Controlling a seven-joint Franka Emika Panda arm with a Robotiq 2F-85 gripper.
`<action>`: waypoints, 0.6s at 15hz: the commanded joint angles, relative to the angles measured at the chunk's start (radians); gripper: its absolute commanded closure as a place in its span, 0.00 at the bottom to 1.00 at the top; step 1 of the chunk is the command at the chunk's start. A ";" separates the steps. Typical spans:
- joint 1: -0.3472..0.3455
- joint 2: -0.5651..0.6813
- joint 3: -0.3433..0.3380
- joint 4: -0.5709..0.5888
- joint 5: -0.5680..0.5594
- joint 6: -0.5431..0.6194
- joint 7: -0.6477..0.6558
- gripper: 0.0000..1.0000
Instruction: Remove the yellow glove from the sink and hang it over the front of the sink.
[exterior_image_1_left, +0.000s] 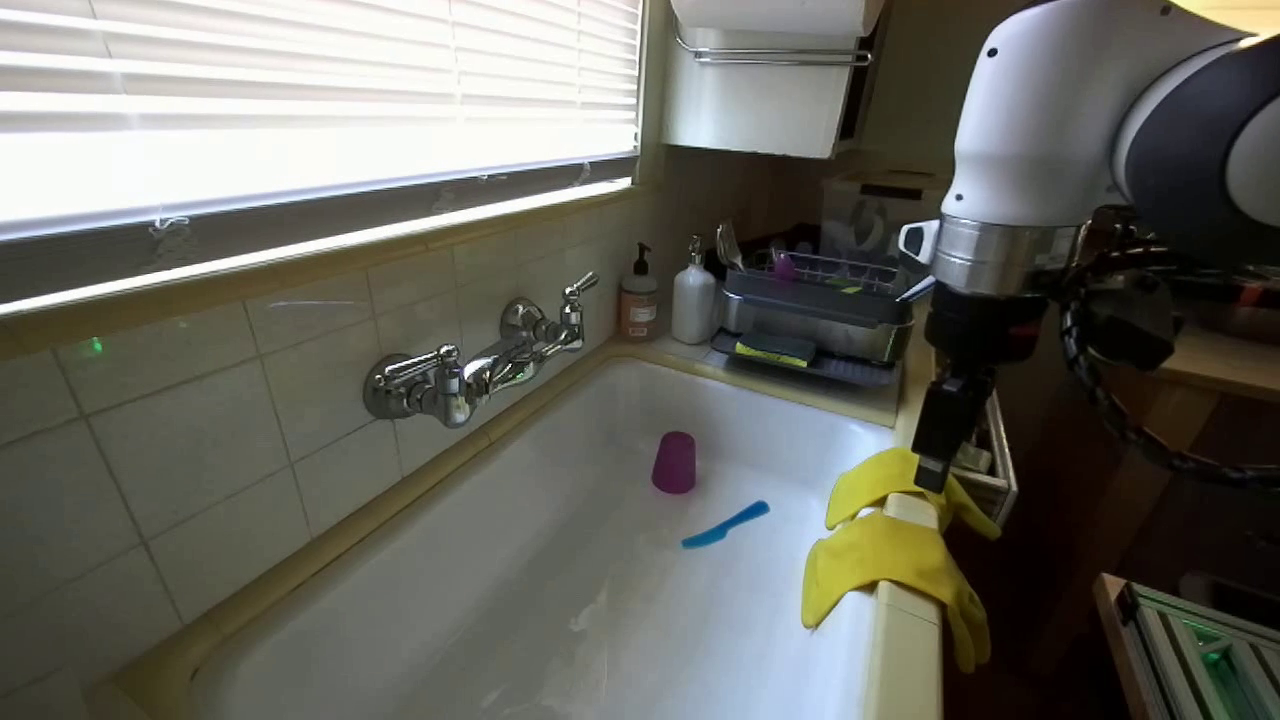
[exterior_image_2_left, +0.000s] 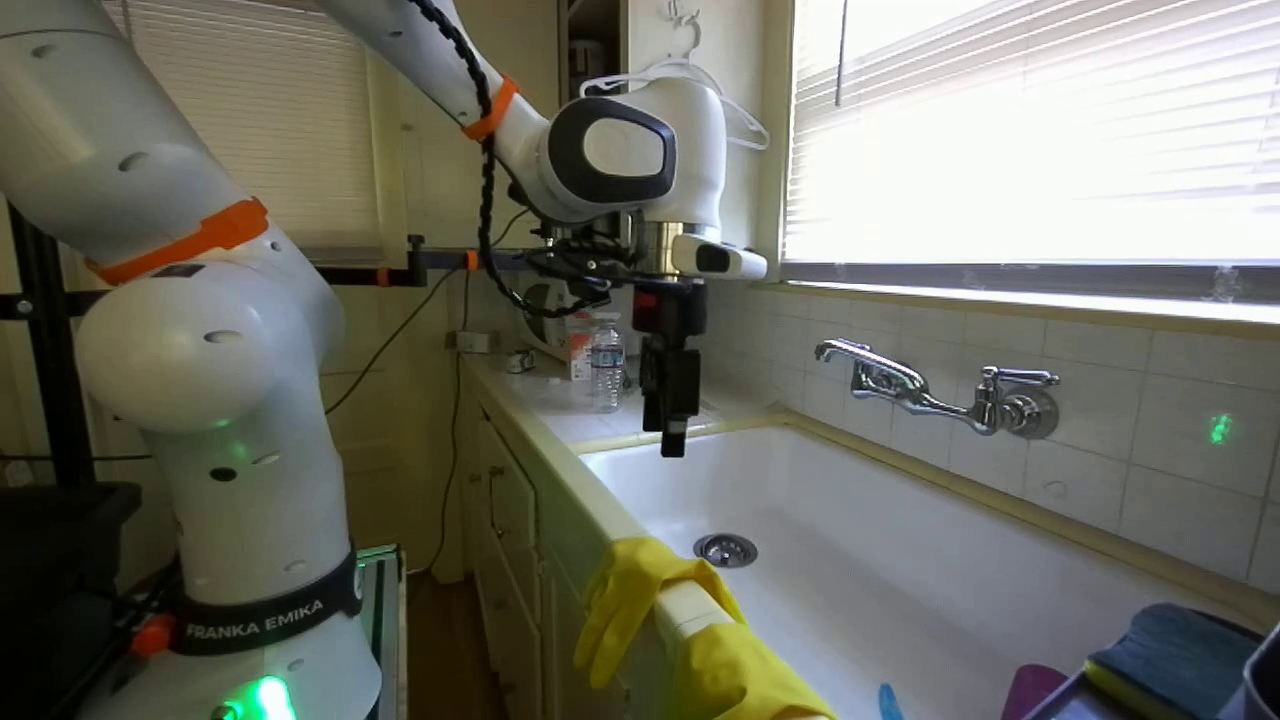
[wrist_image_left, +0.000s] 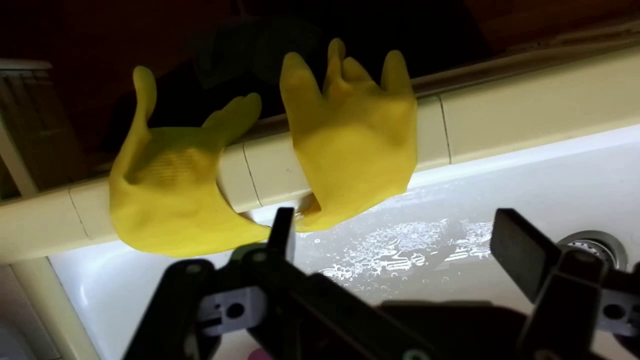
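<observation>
Two bright yellow gloves lie draped side by side over the front of the sink (exterior_image_1_left: 905, 655). One yellow glove (wrist_image_left: 355, 140) is closer to the drain, and the second glove (wrist_image_left: 170, 210) is closer to the dish rack. Their cuffs hang inside the white sink (exterior_image_1_left: 520, 600), and their fingers dangle down the outer side. My gripper (wrist_image_left: 397, 232) points down above the basin, raised over the gloves and apart from them. The jaws stand wide apart, with the wet sink floor and the lower edge of one glove showing between them in the wrist view.
A purple cup (exterior_image_1_left: 675, 465) and a blue knife-shaped piece (exterior_image_1_left: 725, 525) lie in the basin. Chrome taps (exterior_image_1_left: 480, 375) jut from the tiled wall. At the sink's end stand a dish rack (exterior_image_1_left: 815, 315) and a white soap bottle (exterior_image_1_left: 694, 300). The drain (exterior_image_2_left: 725, 549) is visible.
</observation>
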 joint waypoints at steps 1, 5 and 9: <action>-0.006 -0.049 0.030 -0.011 -0.009 -0.055 0.057 0.00; 0.000 -0.027 0.020 0.001 0.000 -0.031 0.036 0.00; 0.000 -0.027 0.020 0.000 0.000 -0.031 0.038 0.00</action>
